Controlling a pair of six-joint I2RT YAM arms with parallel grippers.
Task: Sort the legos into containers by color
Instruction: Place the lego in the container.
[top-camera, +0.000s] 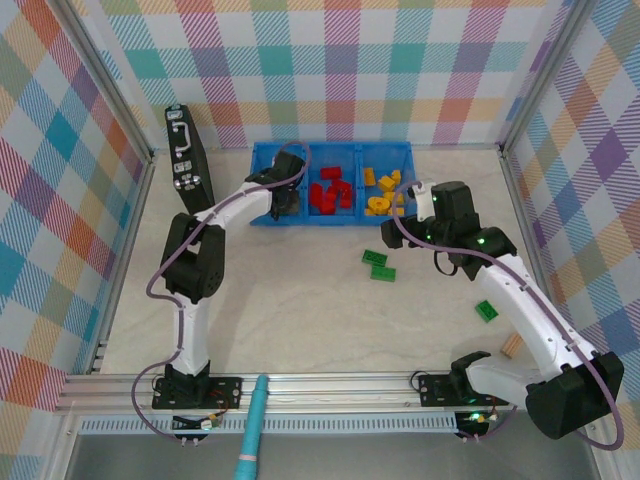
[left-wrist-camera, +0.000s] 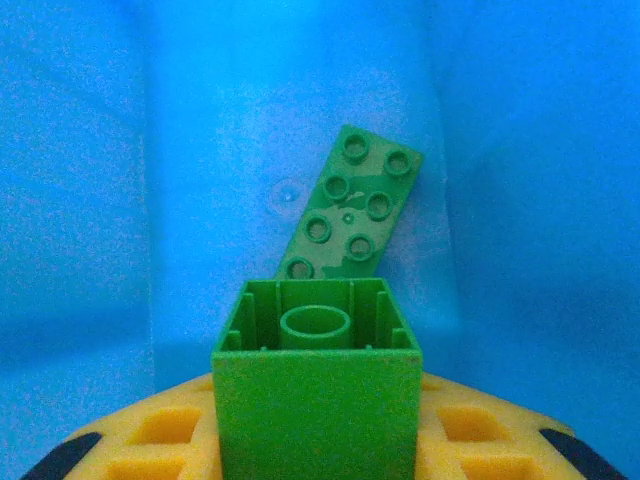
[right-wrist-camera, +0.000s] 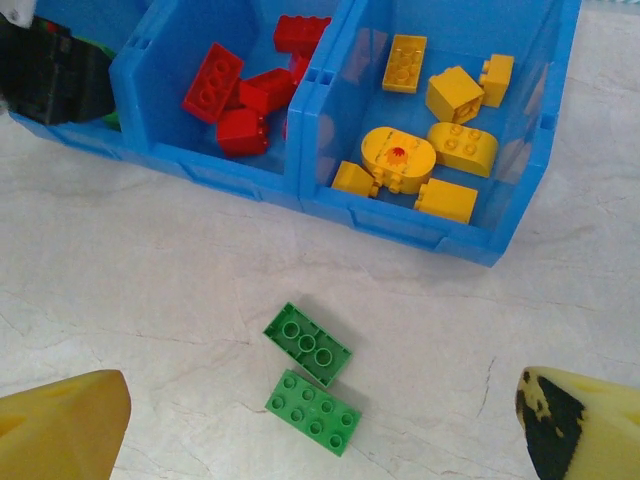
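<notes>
Left wrist view: deep in the left compartment of the blue tray (top-camera: 345, 221), left gripper (left-wrist-camera: 316, 440) clamped on a square green brick (left-wrist-camera: 316, 395); hollow underside turned toward the top of that view, studs facing toward the bottom; no long axis to speak of, being square. Beyond it on the blue floor, a flat green plate (left-wrist-camera: 350, 205), studs up, long axis slanting from lower left to upper right of that view. Judged the drop-off step for a green piece; calls next for spreading the fingers, then lifting straight up clear of the tray walls.

Right wrist view: right gripper (right-wrist-camera: 322, 410) spread wide, holding nothing, poised over two green bricks (right-wrist-camera: 308, 345) on the table, near the tray's near wall toward its right end; one studs up, the other hollow underside up, just beside each other and perhaps touching, long axes roughly parallel and diagonal to that wall; would call for turning the wrist so the fingers close across a brick's short width before descending.

Red bricks (right-wrist-camera: 212, 80) in the middle compartment, yellow bricks (right-wrist-camera: 455, 92) in the right one; one more green brick (top-camera: 487, 311) alone near the table's right edge; sorting judged well advanced, greens alone left.
</notes>
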